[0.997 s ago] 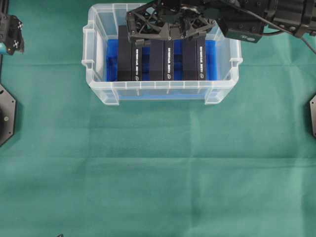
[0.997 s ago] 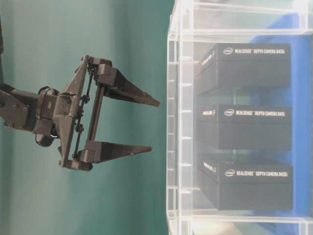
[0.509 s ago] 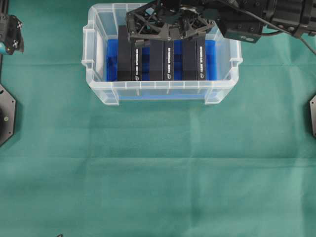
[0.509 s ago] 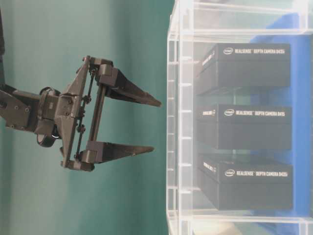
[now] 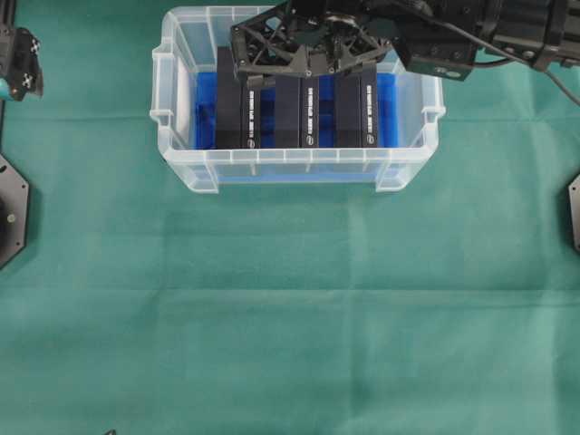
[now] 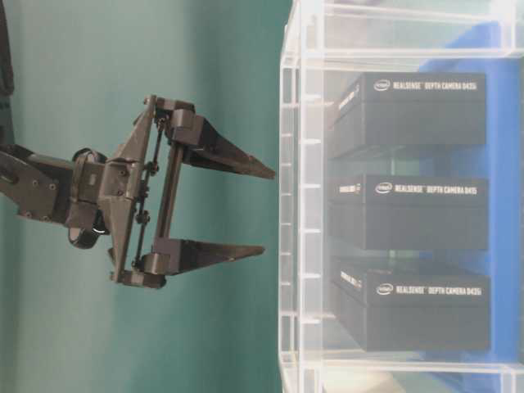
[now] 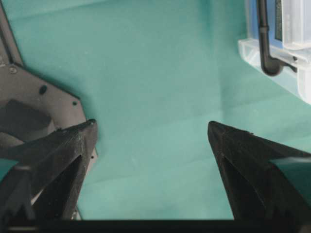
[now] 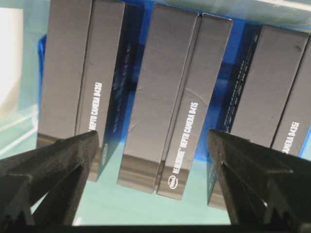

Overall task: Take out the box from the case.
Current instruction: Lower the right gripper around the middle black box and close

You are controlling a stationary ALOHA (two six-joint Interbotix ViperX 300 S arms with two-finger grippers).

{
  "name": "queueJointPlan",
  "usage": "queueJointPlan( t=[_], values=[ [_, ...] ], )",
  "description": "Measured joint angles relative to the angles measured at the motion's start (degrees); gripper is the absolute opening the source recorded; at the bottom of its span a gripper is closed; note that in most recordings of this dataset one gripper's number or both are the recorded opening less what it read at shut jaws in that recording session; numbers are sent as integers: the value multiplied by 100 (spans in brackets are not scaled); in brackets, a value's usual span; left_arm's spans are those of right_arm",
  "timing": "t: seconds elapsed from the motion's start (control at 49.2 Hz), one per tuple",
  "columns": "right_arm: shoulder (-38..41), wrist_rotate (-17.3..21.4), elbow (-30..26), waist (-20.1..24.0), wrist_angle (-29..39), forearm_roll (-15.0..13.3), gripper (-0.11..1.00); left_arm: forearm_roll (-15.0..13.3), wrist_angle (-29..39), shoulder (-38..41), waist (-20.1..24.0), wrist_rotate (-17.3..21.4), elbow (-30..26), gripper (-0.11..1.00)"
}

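Spread to its widest and holding nothing, the right gripper (image 5: 304, 77) hangs above the far part of the case (image 5: 181, 163), its two fingers (image 8: 53, 160) straddling the middle box (image 8: 175, 97) without touching it. That black box stands on edge directly below the gap between the fingertips, on the blue lining (image 5: 204, 100) of the clear bin. A second box (image 8: 77, 73) stands just beyond one fingertip and a third box (image 8: 272, 87) just beyond the other, each apart from the middle one with blue showing between. Around the case lies the green cloth (image 5: 290, 308) covering the table. Far off to the side of the working tool, the left gripper (image 7: 151, 128) is also fully parted and empty, hovering over bare cloth with a corner of the case near its tip.
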Motion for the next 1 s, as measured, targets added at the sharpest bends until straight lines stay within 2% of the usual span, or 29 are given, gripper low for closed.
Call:
queueJointPlan(
  t=[0.407, 0.997],
  values=[
    [132, 0, 123, 9, -35, 0, 95, 0, 0, 0, 0, 44, -9, 96],
    [290, 0, 501, -18, -536, 0, 95, 0, -9, -9, 9, 53, -9, 96]
  ],
)
